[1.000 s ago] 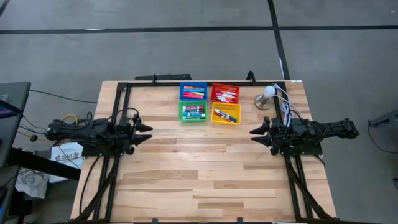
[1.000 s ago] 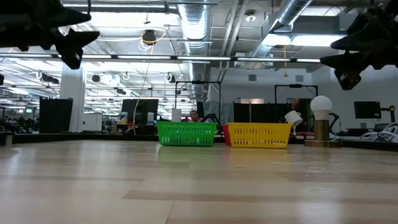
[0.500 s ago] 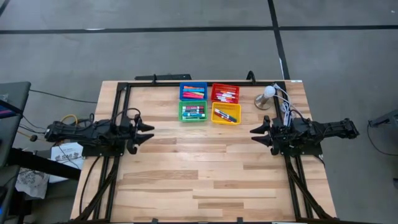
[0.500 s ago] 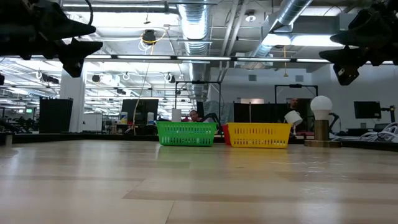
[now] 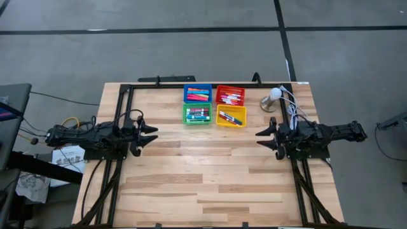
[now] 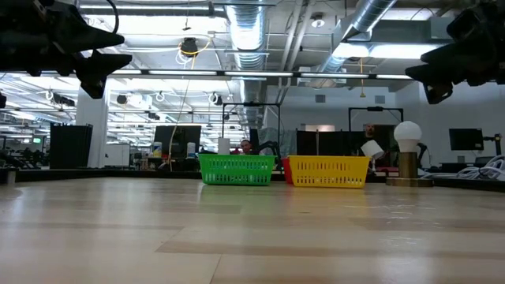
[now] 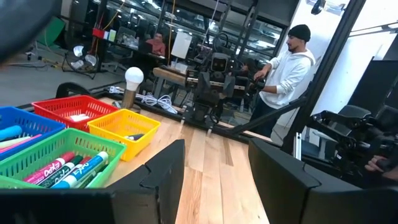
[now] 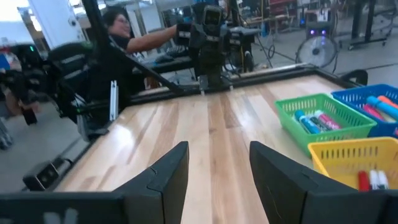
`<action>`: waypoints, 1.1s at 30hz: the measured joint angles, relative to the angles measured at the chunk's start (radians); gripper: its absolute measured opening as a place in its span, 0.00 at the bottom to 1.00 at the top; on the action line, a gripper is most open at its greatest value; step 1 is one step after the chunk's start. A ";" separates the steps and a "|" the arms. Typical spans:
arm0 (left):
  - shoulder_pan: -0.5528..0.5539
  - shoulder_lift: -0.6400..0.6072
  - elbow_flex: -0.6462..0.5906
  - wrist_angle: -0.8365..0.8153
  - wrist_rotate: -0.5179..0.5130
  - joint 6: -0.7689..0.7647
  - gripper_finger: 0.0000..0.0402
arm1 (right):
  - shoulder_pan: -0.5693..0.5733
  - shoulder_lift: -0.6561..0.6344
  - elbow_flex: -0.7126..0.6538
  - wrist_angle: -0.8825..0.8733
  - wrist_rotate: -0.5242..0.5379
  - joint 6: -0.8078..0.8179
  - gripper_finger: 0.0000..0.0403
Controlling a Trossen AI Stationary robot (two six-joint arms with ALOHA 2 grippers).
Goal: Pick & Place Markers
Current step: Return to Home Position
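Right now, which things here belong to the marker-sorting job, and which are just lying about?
Part of the job:
markers, lying in the green basket, blue basket, red basket and yellow basket; left gripper and right gripper, both open and empty.

Just lying about:
white globe lamp; white cables beside it.

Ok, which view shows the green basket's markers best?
Left wrist view: the markers lie close in the green basket. High view shows them tiny, right wrist view farther off, low view only the basket's wall.
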 joint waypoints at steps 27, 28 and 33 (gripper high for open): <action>0.000 0.000 0.000 0.008 0.000 0.000 0.44 | 0.000 0.000 0.000 -0.028 0.001 -0.007 0.40; 0.000 0.000 0.000 0.008 0.000 0.000 0.44 | 0.000 0.000 0.000 -0.028 0.001 -0.007 0.40; 0.000 0.000 0.000 0.008 0.000 0.000 0.44 | 0.000 0.000 0.000 -0.028 0.001 -0.007 0.40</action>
